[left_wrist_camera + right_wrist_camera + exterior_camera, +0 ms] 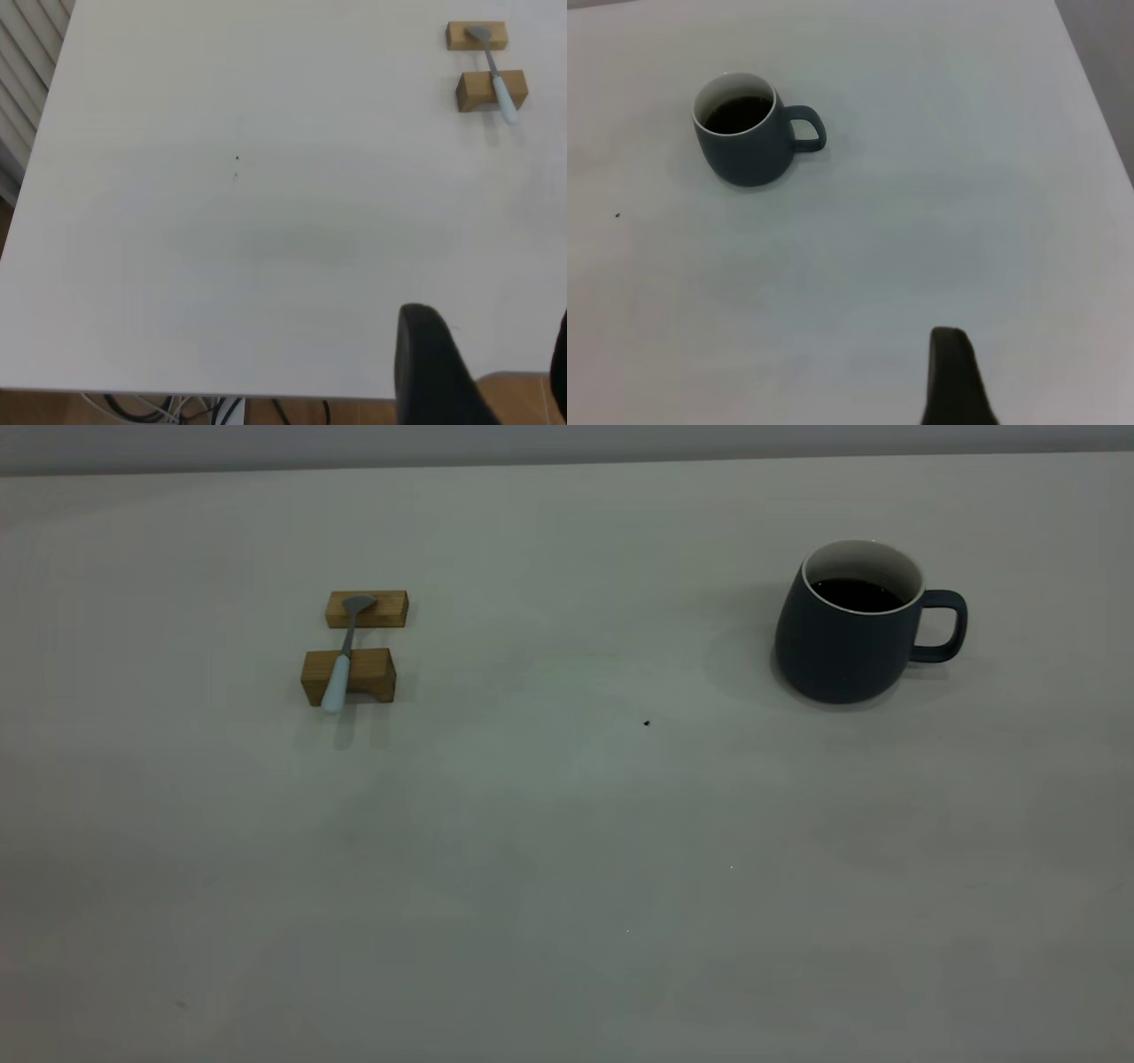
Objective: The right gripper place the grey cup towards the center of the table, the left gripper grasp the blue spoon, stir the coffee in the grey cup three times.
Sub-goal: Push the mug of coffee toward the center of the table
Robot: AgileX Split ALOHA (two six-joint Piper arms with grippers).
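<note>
The grey cup [846,633] stands upright at the right of the table [567,850], handle to the right, with dark coffee [858,594] inside. In the right wrist view the grey cup [744,133] is far from my right gripper [1041,381]; only one dark finger [950,376] shows, with wide bare table beside it. The blue spoon [341,660] lies across two wooden blocks at the left. My left gripper [492,359] is open and empty near the table's edge, far from the blue spoon [496,75]. Neither gripper shows in the exterior view.
Two brown wooden blocks [366,608] [348,676] hold the spoon off the table. A tiny dark speck [646,724] marks the middle. The left wrist view shows the table's edge [177,390] with cables [168,409] below it.
</note>
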